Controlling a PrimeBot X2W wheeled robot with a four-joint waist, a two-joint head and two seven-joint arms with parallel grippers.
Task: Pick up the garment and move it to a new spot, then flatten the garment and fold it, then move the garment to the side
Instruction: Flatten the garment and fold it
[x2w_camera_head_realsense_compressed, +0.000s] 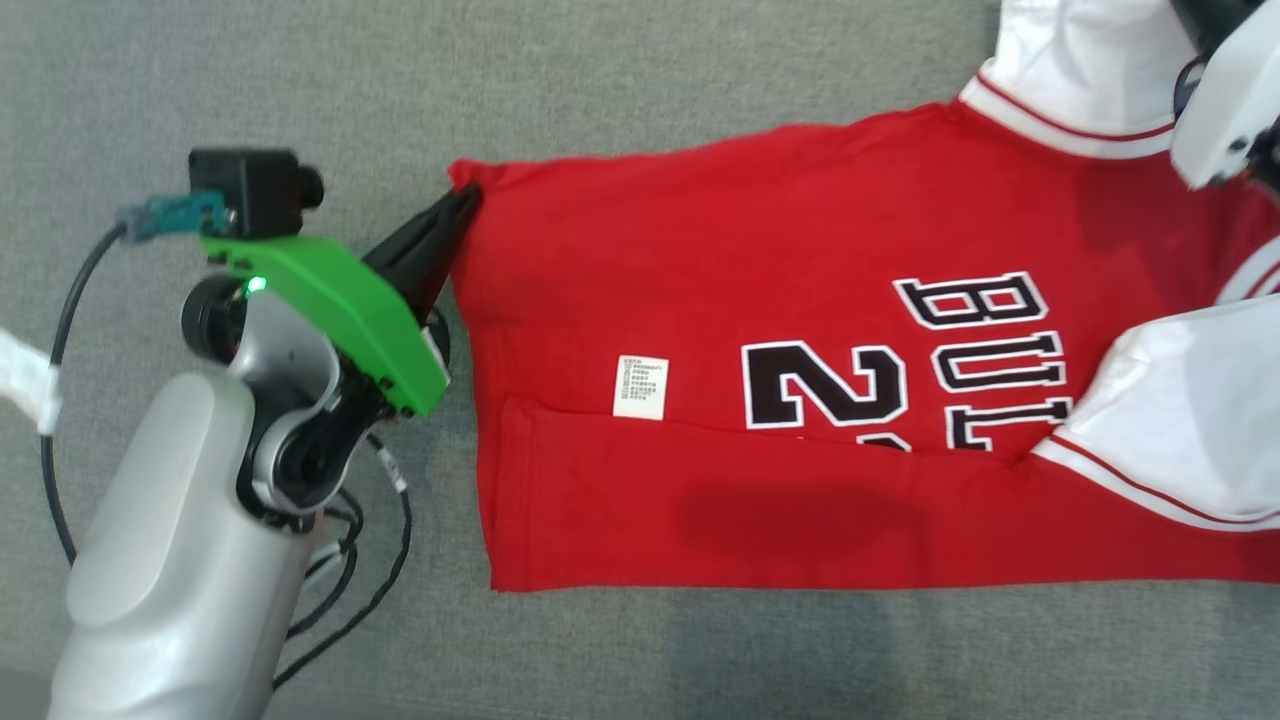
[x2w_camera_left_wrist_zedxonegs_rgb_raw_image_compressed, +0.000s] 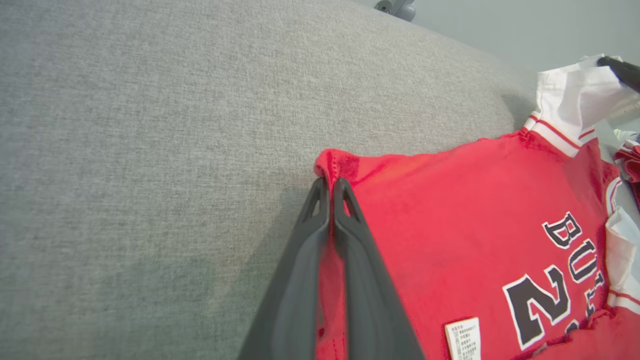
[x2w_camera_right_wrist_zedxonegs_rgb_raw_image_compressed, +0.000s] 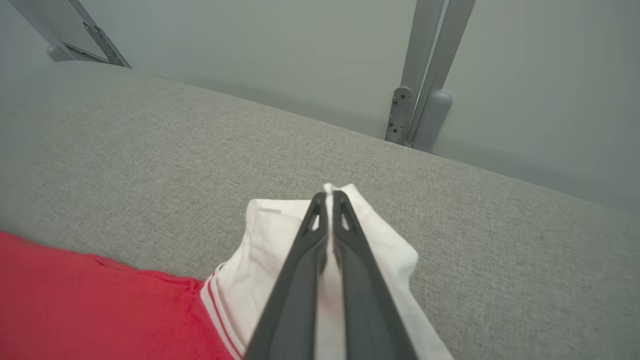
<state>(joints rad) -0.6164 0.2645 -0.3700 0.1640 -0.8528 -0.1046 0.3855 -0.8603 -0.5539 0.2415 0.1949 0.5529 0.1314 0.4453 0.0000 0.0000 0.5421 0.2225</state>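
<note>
Left jaws clenched on jersey (x2w_camera_head_realsense_compressed: 700, 250) hem corner (x2w_camera_left_wrist_zedxonegs_rgb_raw_image_compressed: 330, 162), right jaws on white sleeve (x2w_camera_right_wrist_zedxonegs_rgb_raw_image_compressed: 270, 225). I'd lift both evenly, keeping the cloth taut.

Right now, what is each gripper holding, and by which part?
Both hold the red jersey: left gripper shut on a hem corner, right gripper shut on the tip of a white sleeve.
</note>
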